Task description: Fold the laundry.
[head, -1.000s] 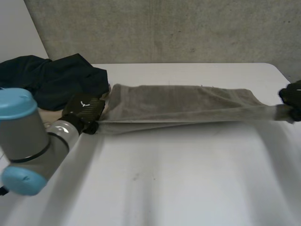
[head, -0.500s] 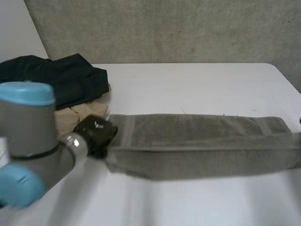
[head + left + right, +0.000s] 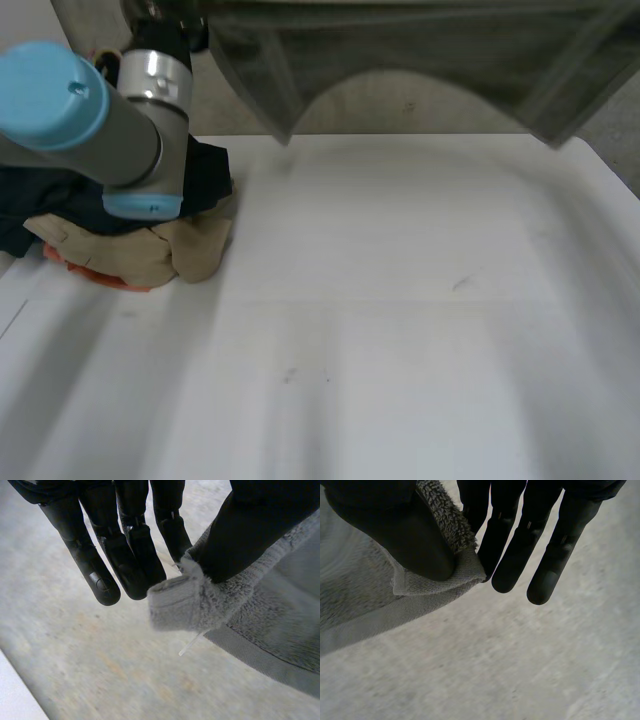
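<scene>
Towel (image 3: 420,60) and both hands are up high. In the head view we see the grey cloth stretched wide above the far edge of the counter (image 3: 400,330), in front of the concrete wall (image 3: 400,110). Its lower edge arches upward in the middle and drops to a point at each end. We cannot tell whether those points touch the counter.

In the left wrist view, the left hand (image 3: 125,545) holds one corner of the towel. The thumb presses the rolled, fluffy hem against the side of a straight finger, and the other fingers hang straight beside it and touch no cloth.

In the right wrist view we find the same kind of hold. The right hand (image 3: 520,540) pinches the opposite corner, with the thumb on top of the hem and the cloth trapped against the nearest finger. The remaining fingers point straight down just beside it.

At the left edge of the counter lies a pile of clothes. A dark garment (image 3: 205,175) is on top toward the far side, a tan garment (image 3: 190,250) is bunched at the near side, and an orange piece (image 3: 90,272) peeks out underneath. The left arm (image 3: 120,120), grey with a light-blue cap, rises in front of that pile.
</scene>
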Robot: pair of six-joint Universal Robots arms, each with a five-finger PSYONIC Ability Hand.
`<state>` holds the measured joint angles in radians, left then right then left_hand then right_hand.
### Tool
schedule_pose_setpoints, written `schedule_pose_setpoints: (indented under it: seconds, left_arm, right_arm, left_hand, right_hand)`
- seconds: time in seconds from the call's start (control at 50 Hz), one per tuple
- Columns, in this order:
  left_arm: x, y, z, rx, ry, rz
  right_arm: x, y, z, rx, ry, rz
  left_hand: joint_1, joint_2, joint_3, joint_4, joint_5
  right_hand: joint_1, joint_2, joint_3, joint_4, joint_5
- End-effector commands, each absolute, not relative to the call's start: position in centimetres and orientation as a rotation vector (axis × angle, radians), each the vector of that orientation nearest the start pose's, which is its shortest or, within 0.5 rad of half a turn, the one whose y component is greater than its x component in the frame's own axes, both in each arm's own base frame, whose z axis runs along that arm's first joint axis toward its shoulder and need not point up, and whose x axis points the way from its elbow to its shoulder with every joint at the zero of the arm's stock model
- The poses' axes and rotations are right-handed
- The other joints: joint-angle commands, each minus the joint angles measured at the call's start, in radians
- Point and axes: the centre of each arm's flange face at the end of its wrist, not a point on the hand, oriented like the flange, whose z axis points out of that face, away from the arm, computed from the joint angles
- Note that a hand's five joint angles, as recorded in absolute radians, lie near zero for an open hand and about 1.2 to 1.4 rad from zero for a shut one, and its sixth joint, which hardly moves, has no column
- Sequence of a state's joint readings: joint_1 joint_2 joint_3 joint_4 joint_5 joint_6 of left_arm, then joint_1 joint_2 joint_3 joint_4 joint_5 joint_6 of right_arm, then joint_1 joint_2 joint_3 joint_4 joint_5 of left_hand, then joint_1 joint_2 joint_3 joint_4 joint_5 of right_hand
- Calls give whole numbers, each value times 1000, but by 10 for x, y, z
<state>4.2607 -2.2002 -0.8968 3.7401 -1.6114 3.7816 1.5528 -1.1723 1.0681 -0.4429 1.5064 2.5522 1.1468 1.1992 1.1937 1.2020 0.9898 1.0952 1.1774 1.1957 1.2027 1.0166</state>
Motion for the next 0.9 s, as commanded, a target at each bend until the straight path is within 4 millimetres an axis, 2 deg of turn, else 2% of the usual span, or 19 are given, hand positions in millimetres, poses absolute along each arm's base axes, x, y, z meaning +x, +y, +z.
schedule_pose_setpoints:
  seconds: [0.02,0.14,0.16,0.22,0.3,0.34,0.4,0.42,0.44,0.48,0.52,0.54,0.56,0.6,0.64,0.68,0.76,0.82,0.9]
  left_arm:
    - [-322,-376,286,800,1381,-2503]
    - [-328,-376,225,921,1549,-2385]
    - [-329,-374,215,942,1578,-2363]
    - [-326,-366,187,1010,1690,-2266]
    - [-323,-340,154,1136,1862,-2095]
    - [-318,-317,142,1223,1968,-1966]
    - [-306,-292,150,1275,2056,-1835]
    - [-295,-275,152,1301,2122,-1718]
    - [-290,-266,155,1310,2150,-1666]
    - [-273,-242,160,1329,2218,-1510]
    - [-264,-225,162,1353,2251,-1410]
    - [-259,-218,163,1371,2264,-1357]
    - [-252,-200,163,1414,2293,-1249]
    - [-247,-185,162,1461,2320,-1153]
    - [-246,-169,166,1523,2342,-1072]
    - [-249,-167,168,1539,2338,-1070]
    - [-265,-189,175,1488,2287,-1238]
    - [-280,-215,169,1443,2244,-1356]
    - [-299,-248,169,1364,2182,-1529]
  right_arm:
    - [133,-443,310,-783,2040,-2826]
    - [133,-451,256,-855,2240,-2590]
    - [133,-452,240,-873,2303,-2509]
    - [133,-447,211,-950,2427,-2344]
    - [132,-431,188,-1118,2556,-2161]
    - [132,-421,182,-1204,2604,-2080]
    - [128,-395,178,-1362,2686,-1881]
    - [127,-387,178,-1403,2707,-1821]
    - [124,-381,178,-1442,2726,-1768]
    - [105,-362,178,-1528,2817,-1571]
    - [90,-349,177,-1575,2866,-1438]
    - [79,-336,178,-1640,2893,-1322]
    - [75,-330,179,-1677,2901,-1275]
    - [67,-316,182,-1788,2899,-1178]
    - [65,-310,184,-1848,2890,-1157]
    - [67,-309,183,-1863,2878,-1168]
    - [66,-320,187,-1796,2895,-1315]
    - [65,-338,189,-1681,2902,-1506]
    - [73,-361,181,-1574,2854,-1663]
  left_hand:
    - [249,197,203,194,232]
    - [249,197,203,194,232]
    - [249,197,203,194,232]
    - [249,197,203,194,232]
    - [249,197,203,194,232]
    - [249,197,203,194,232]
    - [249,197,203,194,232]
    - [249,197,203,194,232]
    - [249,197,203,194,232]
    - [249,197,203,194,232]
    - [249,197,203,194,232]
    - [249,197,203,194,232]
    - [249,197,203,194,232]
    - [249,197,203,194,232]
    - [249,197,203,194,232]
    - [249,197,203,194,232]
    - [249,197,203,194,232]
    - [249,197,203,194,232]
    - [249,197,203,194,232]
  right_hand:
    - [301,219,201,194,205]
    - [301,219,201,194,205]
    - [301,219,201,194,205]
    - [301,219,201,194,205]
    - [301,219,201,194,205]
    - [301,219,201,194,205]
    - [301,219,201,194,205]
    - [301,219,201,194,205]
    - [301,219,201,194,205]
    - [301,219,201,194,205]
    - [301,219,201,194,205]
    - [301,219,201,194,205]
    - [301,219,201,194,205]
    - [301,219,201,194,205]
    - [301,219,201,194,205]
    - [301,219,201,194,205]
    - [301,219,201,194,205]
    - [301,219,201,194,205]
    - [301,219,201,194,205]
